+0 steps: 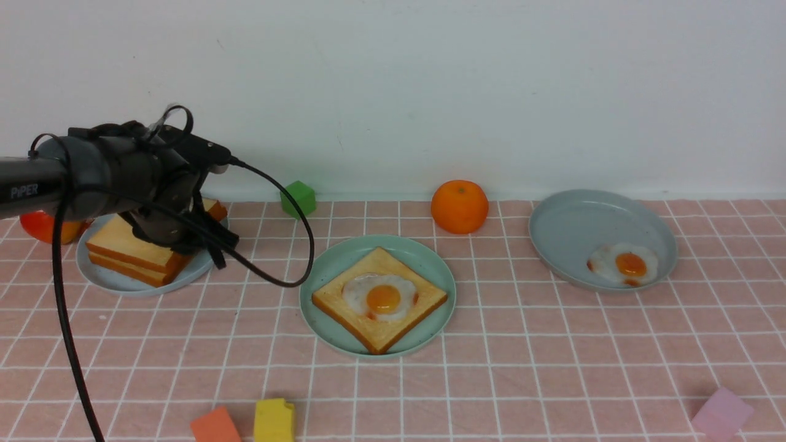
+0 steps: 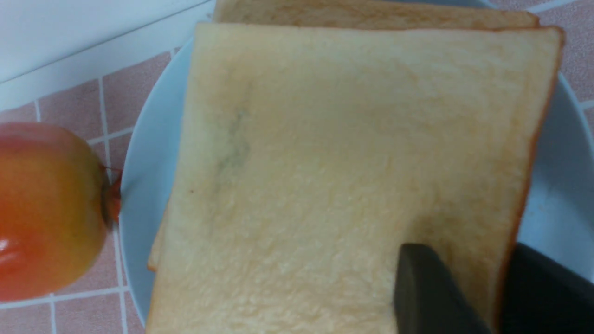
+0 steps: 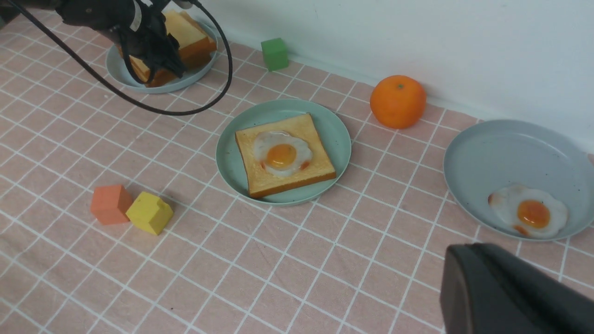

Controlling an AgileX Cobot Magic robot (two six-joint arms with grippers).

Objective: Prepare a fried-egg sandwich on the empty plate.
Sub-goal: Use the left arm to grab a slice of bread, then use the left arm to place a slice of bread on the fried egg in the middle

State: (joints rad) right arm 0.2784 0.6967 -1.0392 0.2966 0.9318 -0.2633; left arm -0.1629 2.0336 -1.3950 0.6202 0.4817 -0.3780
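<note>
We see the half-made fried-egg sandwich in the middle of the table. It is one square golden toast slice with a white egg and orange yolk on it, lying on the round mint-green plate. It has no top slice yet.

The left gripper is at the stack of plain square toast slices on the pale blue plate. In the left wrist view, one dark finger rests on the top slice and the other sits just past its brown crust. We cannot tell if it is squeezing. The right gripper shows only as a dark lump, but its fingers are together.

We think a few things could go wrong:
- **Slipping:** The hold is only on one edge, so the slice could tip or slip out when lifted.
- **Sticking:** The slice under it might come along too.
- **Bumping:** The round red-and-yellow fruit sits right beside the pale blue plate and could get knocked.
- **Dragging:** The black cable hangs low near the mint-green plate and might drag over the egg.
</note>
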